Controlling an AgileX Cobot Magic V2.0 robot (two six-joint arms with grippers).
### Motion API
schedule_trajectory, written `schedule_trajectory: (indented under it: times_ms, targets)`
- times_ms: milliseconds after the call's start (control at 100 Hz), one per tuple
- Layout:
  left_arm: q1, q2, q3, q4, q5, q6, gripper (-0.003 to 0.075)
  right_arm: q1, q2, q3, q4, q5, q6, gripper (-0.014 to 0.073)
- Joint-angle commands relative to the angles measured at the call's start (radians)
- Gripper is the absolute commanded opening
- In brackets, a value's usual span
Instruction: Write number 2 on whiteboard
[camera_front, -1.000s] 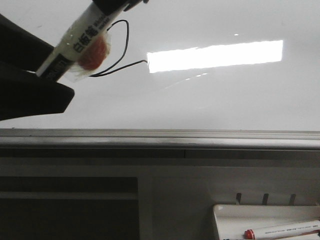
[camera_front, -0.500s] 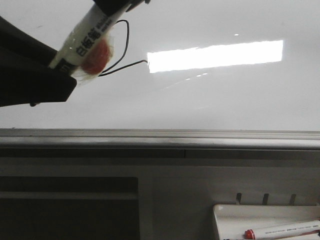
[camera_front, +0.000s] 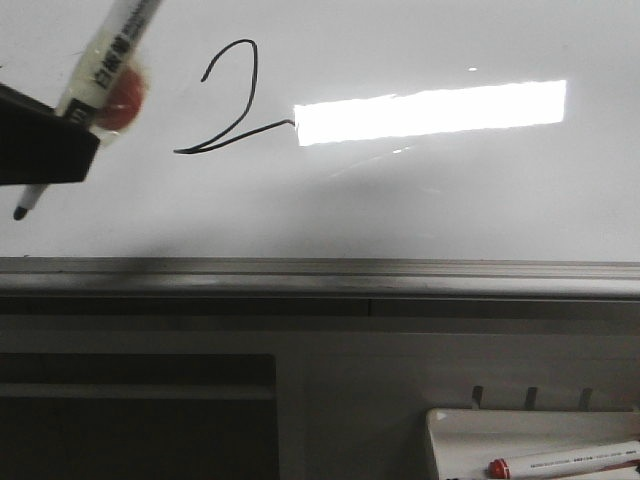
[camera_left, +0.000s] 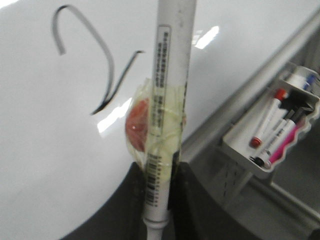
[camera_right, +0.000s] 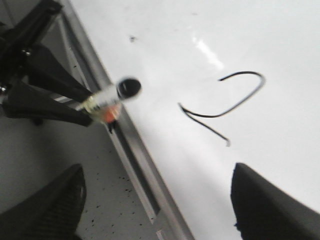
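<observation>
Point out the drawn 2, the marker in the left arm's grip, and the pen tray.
2 (camera_front: 247, 95), front view, on the stroke descending from its curved top.
Marker (camera_left: 165, 100), left wrist view, on the white barrel above the tape.
Tray (camera_left: 239, 150), left wrist view, on its white side wall.

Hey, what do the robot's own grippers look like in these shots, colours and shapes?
Both are black. The left gripper shows two smooth, dark, rounded fingers; from the front it reads as a blocky black wedge. The right gripper has broad, rounded fingers with a fine woven-looking texture. No cables or markings are discernible.
</observation>
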Motion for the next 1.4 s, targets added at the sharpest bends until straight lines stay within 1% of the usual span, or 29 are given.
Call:
schedule_trajectory:
  times_ms: [0, 70, 190, 310, 390, 460, 660, 840, 980, 1390]
  targets:
    - [0.086, -0.005, -0.034, -0.192, -0.099, -0.013, -0.0020, -0.046, -0.052, -0.035, 0.002, -0.068, 0.014, 0.0512]
    - [0.152, 0.005, -0.034, -0.303, -0.125, -0.013, -0.0020, -0.064, -0.068, -0.035, 0.002, -0.062, 0.014, 0.0512]
    - [0.217, 0.056, -0.034, -0.360, -0.163, -0.013, -0.0020, -0.068, -0.071, -0.035, 0.004, -0.056, 0.014, 0.0512]
    - [0.227, 0.122, -0.036, -0.385, -0.193, -0.013, -0.0020, -0.068, -0.066, -0.035, 0.009, -0.049, 0.014, 0.0512]
    - [0.227, 0.166, -0.046, -0.450, -0.191, -0.015, -0.0020, -0.068, -0.066, -0.035, 0.009, -0.047, 0.014, 0.0512]
    - [0.227, 0.197, -0.047, -0.482, -0.223, -0.015, -0.0020, -0.068, -0.066, -0.035, 0.009, -0.039, 0.014, 0.0512]
    - [0.227, 0.228, -0.047, -0.481, -0.277, -0.015, -0.0020, -0.068, -0.066, -0.035, 0.009, -0.018, 0.014, 0.0512]
    - [0.227, 0.257, -0.047, -0.463, -0.355, -0.015, -0.0020, -0.068, -0.066, -0.035, 0.009, -0.021, 0.014, 0.0512]
    - [0.227, 0.287, -0.062, -0.414, -0.336, -0.015, -0.0020, -0.068, -0.066, -0.035, 0.009, -0.021, 0.014, 0.0512]
    - [0.227, 0.305, -0.066, -0.416, -0.332, -0.015, -0.0020, -0.068, -0.066, -0.035, 0.009, -0.021, 0.014, 0.0512]
